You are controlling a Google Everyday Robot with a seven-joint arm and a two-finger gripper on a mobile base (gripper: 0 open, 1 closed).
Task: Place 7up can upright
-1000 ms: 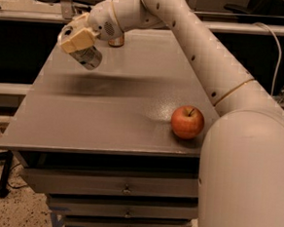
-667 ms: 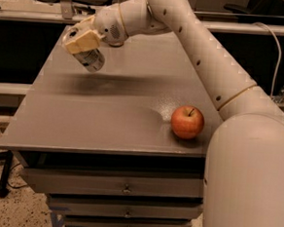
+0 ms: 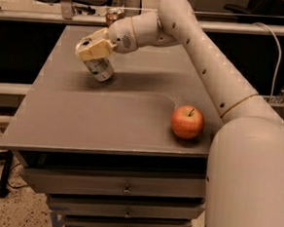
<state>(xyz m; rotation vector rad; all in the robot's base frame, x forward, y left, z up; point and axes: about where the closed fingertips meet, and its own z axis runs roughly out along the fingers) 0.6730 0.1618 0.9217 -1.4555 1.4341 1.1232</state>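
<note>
The 7up can (image 3: 99, 67), silvery-white with faint green print and a silver top, is held tilted at the left rear of the grey table (image 3: 83, 121), its lower end close to the surface. My gripper (image 3: 94, 48) is shut on the can's upper part, its tan fingers (image 3: 96, 50) wrapped around it. The white arm reaches in from the right across the table.
A red apple (image 3: 187, 122) sits on the table near the right front, next to the arm's base. An orange-brown can (image 3: 113, 16) stands at the table's back edge behind the gripper. Drawers run below the tabletop. Railings and chairs lie beyond the table.
The gripper with the can has moved right and down toward the tabletop. The apple has not moved.
</note>
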